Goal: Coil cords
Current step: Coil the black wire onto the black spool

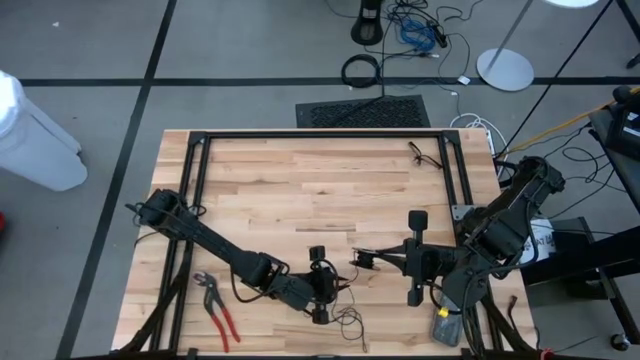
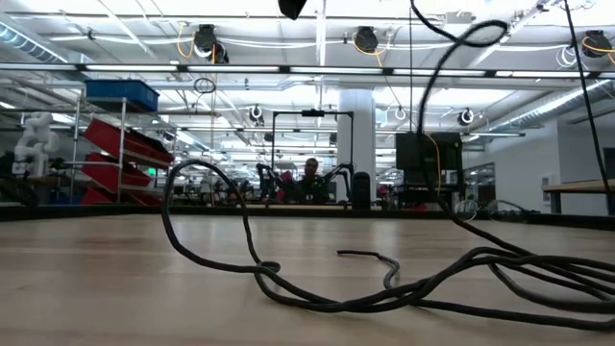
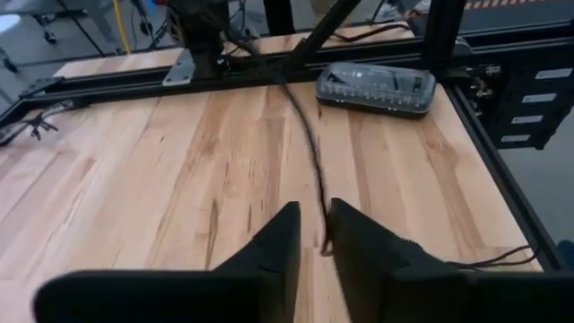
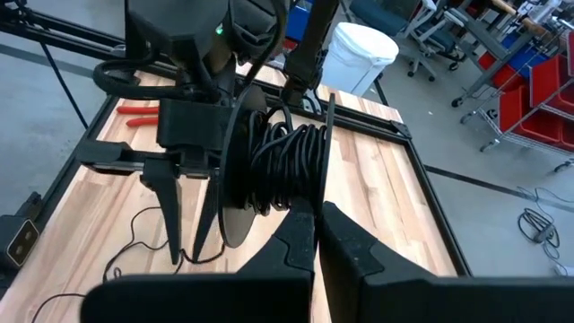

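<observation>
While the left gripper [image 3: 312,235] pinches the thin black cord [image 3: 309,144] between nearly closed fingers near the table's front edge, the cord trails across the wooden table [image 1: 300,190]. Just beside it, the right gripper [image 4: 316,235] is fully closed, holding a spool [image 4: 238,193] wound with black cord.

Left arm: extended from the bench's [image 1: 300,190] left side toward its front centre. Left gripper [image 1: 322,285] sits well above the bench near the front edge, fingers [image 3: 273,247] narrowed to a slim gap around a thin cord [image 3: 309,144]. Right arm: folded at the bench's right edge. Right gripper [image 1: 362,261] points toward bench centre, fingers [image 4: 296,238] pressed together.
</observation>
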Robot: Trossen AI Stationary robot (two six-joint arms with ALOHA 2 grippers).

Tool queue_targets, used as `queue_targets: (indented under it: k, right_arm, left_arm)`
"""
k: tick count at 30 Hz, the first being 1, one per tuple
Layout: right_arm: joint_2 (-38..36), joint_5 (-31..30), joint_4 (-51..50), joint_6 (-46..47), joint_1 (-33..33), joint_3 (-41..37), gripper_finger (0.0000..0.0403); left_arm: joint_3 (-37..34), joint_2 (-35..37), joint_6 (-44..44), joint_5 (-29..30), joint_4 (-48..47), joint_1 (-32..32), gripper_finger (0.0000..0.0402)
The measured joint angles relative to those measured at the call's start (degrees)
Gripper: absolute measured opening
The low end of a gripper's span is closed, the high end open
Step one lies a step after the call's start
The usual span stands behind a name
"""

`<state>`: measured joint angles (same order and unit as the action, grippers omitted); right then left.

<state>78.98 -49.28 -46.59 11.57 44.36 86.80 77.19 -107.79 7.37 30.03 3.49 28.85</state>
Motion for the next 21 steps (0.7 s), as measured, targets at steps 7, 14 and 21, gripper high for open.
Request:
queue_targets:
  k: [7, 14, 21]
  right_arm:
    - [0.0, -0.04, 0.0, 0.26, 0.0, 0.0, 0.0]
    - [0.0, 0.02, -0.18, 0.35, 0.28, 0.0, 0.0]
    - [0.0, 0.09, -0.29, 0.88, 0.39, 0.0, 0.0]
  left_arm:
    - [0.0, 0.09, -0.34, 1.34, -0.33, 0.04, 0.0007]
    - [0.0, 1.77, 2.49, 5.95, -10.26, 1.27, 0.001]
    - [-0.02, 4.85, 6.78, 10.78, -17.93, 2.95, 0.001]
